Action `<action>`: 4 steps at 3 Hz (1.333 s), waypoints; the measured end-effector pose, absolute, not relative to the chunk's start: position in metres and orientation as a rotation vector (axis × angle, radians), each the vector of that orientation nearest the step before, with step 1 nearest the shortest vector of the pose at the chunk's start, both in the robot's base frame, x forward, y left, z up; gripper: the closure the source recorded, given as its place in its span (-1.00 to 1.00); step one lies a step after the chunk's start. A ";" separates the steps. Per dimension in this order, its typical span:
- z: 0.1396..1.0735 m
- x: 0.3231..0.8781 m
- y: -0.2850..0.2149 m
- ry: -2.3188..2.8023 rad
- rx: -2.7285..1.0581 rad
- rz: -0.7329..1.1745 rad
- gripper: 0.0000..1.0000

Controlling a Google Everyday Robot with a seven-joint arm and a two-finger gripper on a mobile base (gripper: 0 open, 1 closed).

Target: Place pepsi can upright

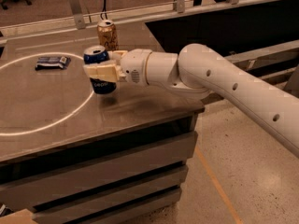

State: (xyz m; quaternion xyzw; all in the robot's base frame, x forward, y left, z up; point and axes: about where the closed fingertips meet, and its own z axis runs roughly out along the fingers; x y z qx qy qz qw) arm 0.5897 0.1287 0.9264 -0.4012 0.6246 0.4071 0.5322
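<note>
The pepsi can [98, 55] is blue with a silver top and white lettering. It stands nearly upright, tilted a little, with its base just above or at the grey table [56, 120], near the right side of a white circle marked on it. My gripper [99, 72] reaches in from the right on a white arm and is shut on the can around its middle. The tan fingers [105, 72] cover the can's midsection.
A gold can [107, 34] stands upright just behind the gripper, near the table's far edge. A small flat dark-blue packet [52, 62] lies at the left inside the circle. The table's right edge is just below the arm; floor lies beyond.
</note>
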 end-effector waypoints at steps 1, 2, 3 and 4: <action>0.924 0.588 0.129 1.486 -0.949 0.958 1.00; 0.916 0.587 0.131 1.508 -0.948 0.902 1.00; 0.912 0.586 0.131 1.525 -0.939 0.859 1.00; 0.906 0.585 0.132 1.546 -0.929 0.859 0.67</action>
